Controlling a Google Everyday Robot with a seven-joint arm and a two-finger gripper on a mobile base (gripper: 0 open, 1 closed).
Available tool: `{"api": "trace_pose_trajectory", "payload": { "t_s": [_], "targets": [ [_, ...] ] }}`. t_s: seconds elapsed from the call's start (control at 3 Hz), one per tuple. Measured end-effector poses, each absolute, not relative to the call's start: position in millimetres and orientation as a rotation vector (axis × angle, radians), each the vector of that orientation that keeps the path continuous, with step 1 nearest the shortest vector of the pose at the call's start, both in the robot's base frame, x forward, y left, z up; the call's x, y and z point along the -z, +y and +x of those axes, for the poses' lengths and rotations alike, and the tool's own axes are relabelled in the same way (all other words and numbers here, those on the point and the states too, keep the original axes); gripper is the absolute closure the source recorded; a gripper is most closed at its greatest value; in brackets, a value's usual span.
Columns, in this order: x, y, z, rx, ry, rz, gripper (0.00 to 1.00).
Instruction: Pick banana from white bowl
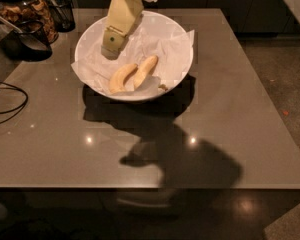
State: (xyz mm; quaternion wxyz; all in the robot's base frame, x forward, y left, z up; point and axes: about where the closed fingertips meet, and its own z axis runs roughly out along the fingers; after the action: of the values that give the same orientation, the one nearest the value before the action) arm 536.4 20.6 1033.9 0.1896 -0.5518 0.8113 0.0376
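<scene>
The white bowl [182, 44] stands on the far part of the grey table and is lined with crinkled white paper. Two bananas lie side by side in it. The banana [146, 71] is the paler, slimmer one on the right. A stubbier, deeper yellow banana [121, 78] lies to its left. My gripper [111, 50] hangs over the back left part of the bowl, pointing down, above and to the left of both bananas. It holds nothing that I can see.
A glass jar of snacks [27, 9] and a dark cup [32, 36] stand at the far left corner. A black cable [10, 101] lies on the table's left edge. The table's front edge [150, 186] is near the bottom.
</scene>
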Motion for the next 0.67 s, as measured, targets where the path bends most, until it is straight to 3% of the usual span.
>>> {"api": "trace_pose_trajectory", "payload": {
  "t_s": [0.33,0.67],
  "targets": [
    [-1025,27,544,-0.117,2.309,-1.544,0.02],
    [-1011,24,554,-0.152,2.362,-1.503,0.12]
  ]
}}
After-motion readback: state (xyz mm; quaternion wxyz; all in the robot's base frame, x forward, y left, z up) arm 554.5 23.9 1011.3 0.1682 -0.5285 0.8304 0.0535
